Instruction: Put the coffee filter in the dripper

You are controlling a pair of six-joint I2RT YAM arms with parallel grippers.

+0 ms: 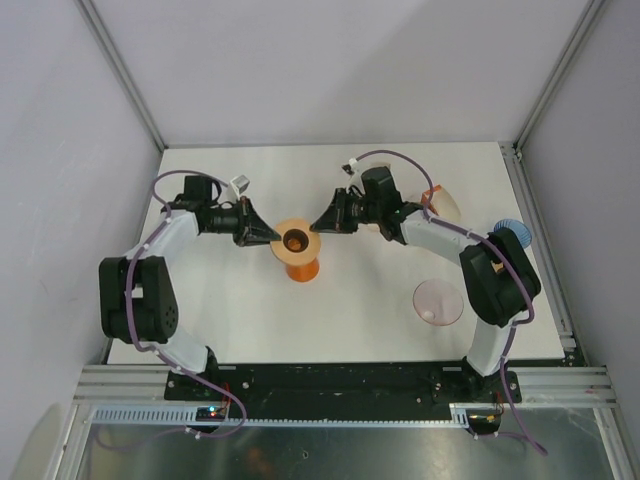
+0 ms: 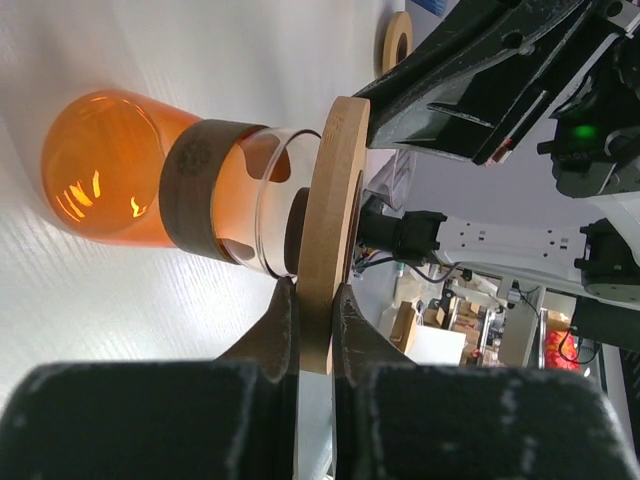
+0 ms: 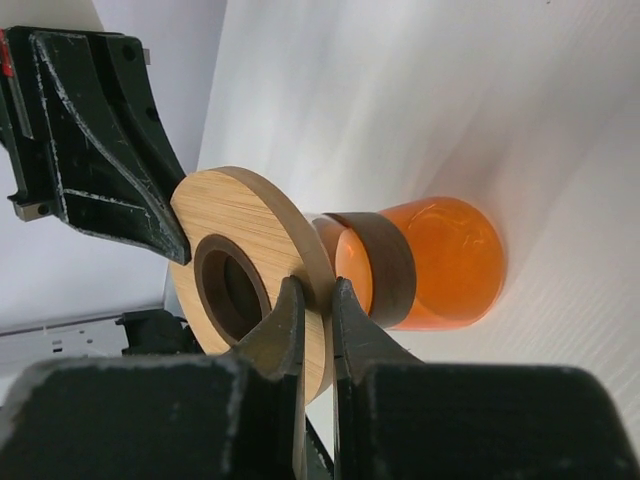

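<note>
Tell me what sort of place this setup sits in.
Probably a robotics lab cell: a white table enclosed by plain wall panels between aluminium posts, with cardboard boxes visible beyond.

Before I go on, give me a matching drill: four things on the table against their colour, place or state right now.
Things:
1. ring
2. carafe
3. dripper
4. filter

Descriptions:
a. pink, alone at near right
b. pale, far right, partly hidden
c. orange, under the ring
d. pinched by the left gripper and the right gripper

Pairs: 1-d, 2-c, 3-a, 4-b
</note>
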